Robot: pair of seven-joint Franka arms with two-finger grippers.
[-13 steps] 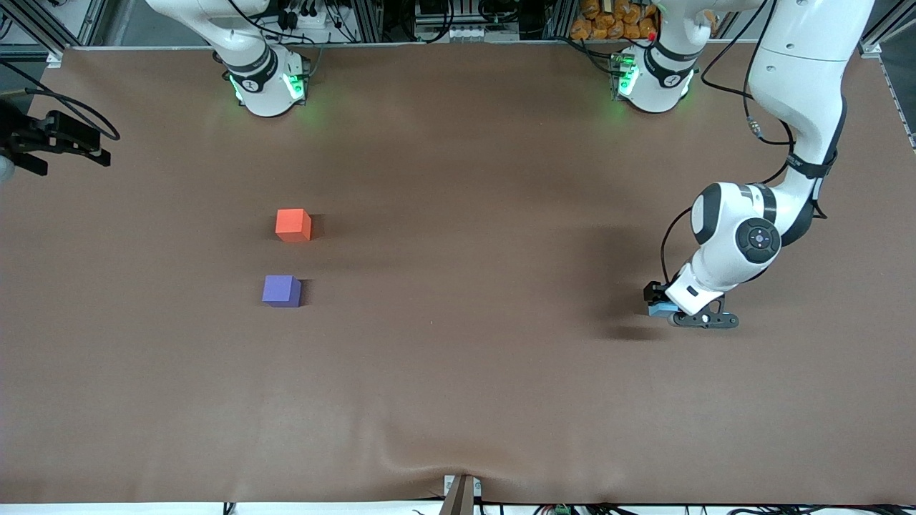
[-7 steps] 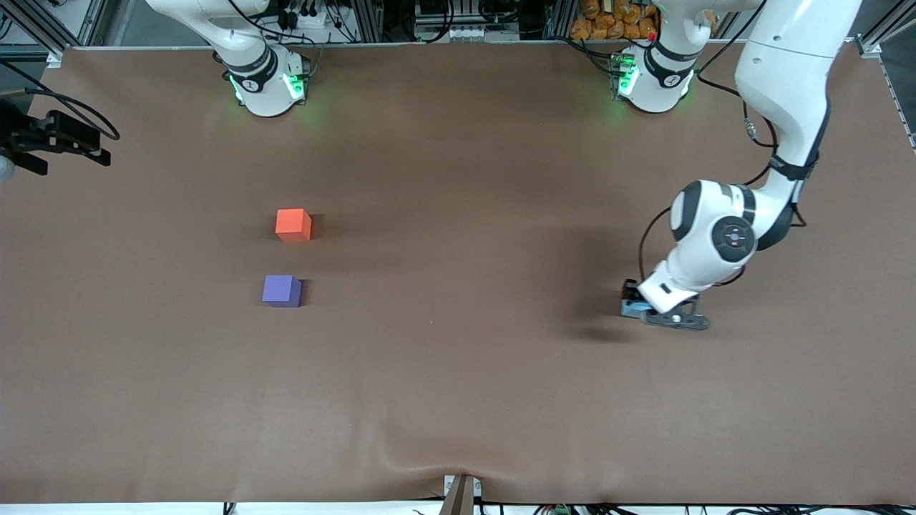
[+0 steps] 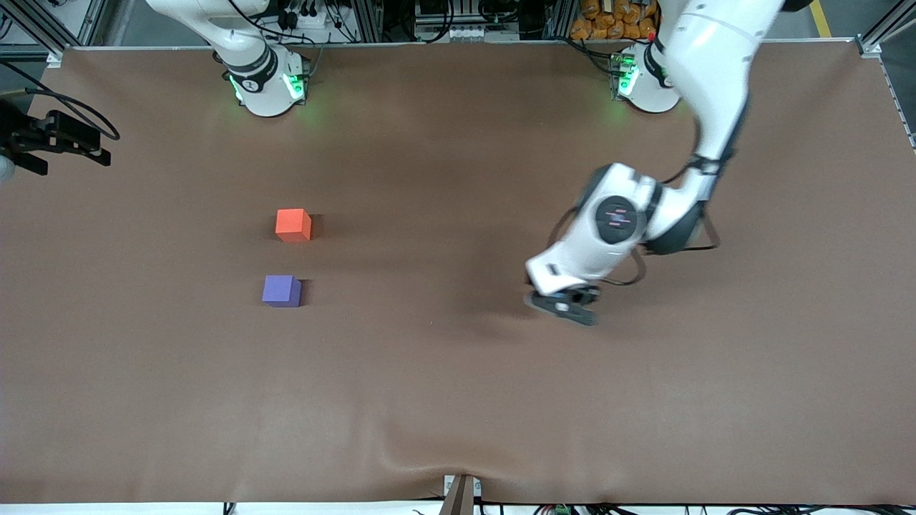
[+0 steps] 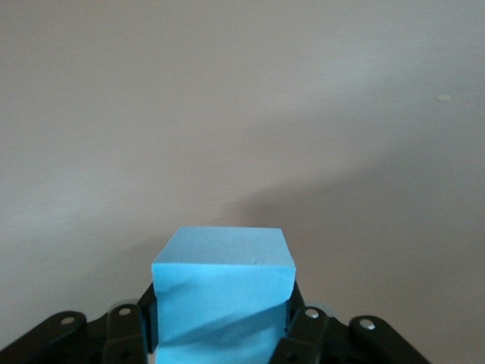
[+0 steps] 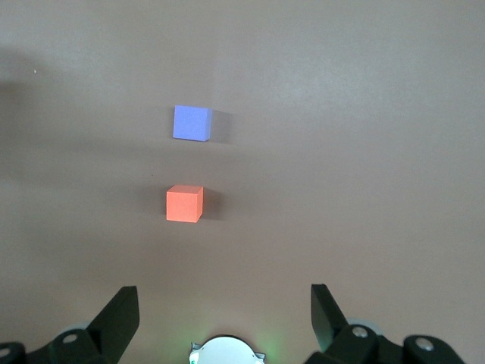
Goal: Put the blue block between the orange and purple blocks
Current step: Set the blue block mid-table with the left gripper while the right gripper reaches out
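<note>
Light sky-blue matte cube (image 4: 223,292), clamped in your left gripper (image 3: 565,304), has travelled toward the orange-red cube (image 3: 293,224); right gripper (image 5: 224,312) waits open.

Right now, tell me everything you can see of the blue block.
The blue block is a small light sky-blue cube with a matte, foam-like surface and crisp edges. It sits level, clamped on two opposite sides by the black fingers of the left tool, which is shut on it. It is carried above the bare brown table, nothing else touching it. In the front view the left arm's wrist hides it. It is not yet at the orange block and purple block.
</note>
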